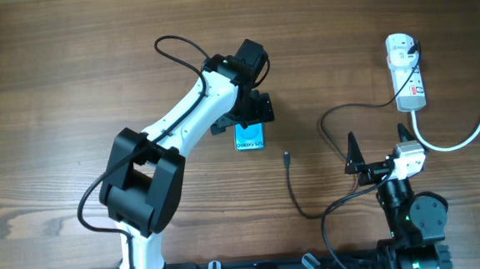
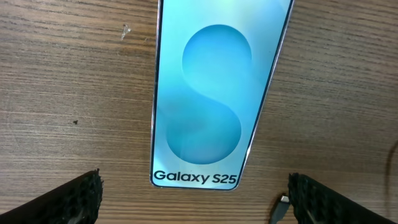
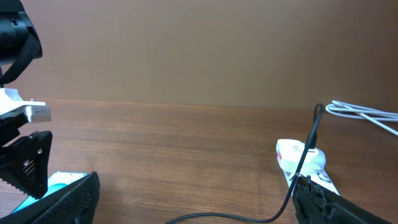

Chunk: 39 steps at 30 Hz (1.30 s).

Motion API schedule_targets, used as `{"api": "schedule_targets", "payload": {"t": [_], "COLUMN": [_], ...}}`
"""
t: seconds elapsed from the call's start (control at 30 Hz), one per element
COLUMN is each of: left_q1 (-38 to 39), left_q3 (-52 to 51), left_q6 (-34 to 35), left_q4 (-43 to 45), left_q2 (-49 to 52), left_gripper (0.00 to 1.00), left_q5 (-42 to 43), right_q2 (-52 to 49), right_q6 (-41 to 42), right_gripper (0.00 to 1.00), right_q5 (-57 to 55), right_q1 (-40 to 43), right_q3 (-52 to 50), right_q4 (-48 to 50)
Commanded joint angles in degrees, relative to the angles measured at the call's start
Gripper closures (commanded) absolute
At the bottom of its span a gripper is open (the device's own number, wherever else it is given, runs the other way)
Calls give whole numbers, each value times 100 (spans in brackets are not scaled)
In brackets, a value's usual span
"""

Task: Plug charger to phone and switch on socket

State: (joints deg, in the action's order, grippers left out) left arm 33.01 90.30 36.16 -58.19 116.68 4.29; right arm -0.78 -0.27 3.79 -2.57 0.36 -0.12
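Overhead: L arm reaches out over the phone (image 1: 250,139), w/ the L hand (image 1: 250,114) above the phone's far end; I can't judge its gap from up here. The phone lies flat, screen up, mid-surface (image 1: 53,79). At the far R sits the socket (image 1: 407,74), well apart from the phone, a thick white cord (image 1: 473,128) looping off its near end. From the socket's far end the charger (image 1: 286,157) runs as a thin black cable toward centre and past the R hand (image 1: 376,136). Its plug tip lies loose just R of the phone, not touching it. R hand is spread wide, gripping nothing, between phone and socket.

Left wrist: phone fills the middle, "Galaxy S25" end nearest the cam. L hand is open. Its dark fingers (image 2: 71,202) sit at the bottom corners, either side of the phone's near end, apart from it. The plug tip shows just inside the R-side finger, on the wood.

Right wrist: R hand open, fingers (image 3: 336,202) low in frame, only wood and a run of black cable between them. The socket is ahead-R, just past one finger, cable rising off it. L hand and a teal sliver of phone sit at the L edge.
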Motion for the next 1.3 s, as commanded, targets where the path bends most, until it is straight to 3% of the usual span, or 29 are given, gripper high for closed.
{"api": "schedule_targets", "payload": {"t": [0.0,1.27], "left_q1": [33,33], "left_q3": [-48,-48], "left_q6": [76,76], "left_q4": [20,258], "left_q2": [76,76], "left_gripper": [0,0], "left_q5": [-98,11], "right_q2": [35,35], "right_q6": [44,42], "right_gripper": [0,0], "right_q5": [-59,-61], "right_q1": [22,22], "right_q3": [-7,-7], "right_q4": [15,15]}}
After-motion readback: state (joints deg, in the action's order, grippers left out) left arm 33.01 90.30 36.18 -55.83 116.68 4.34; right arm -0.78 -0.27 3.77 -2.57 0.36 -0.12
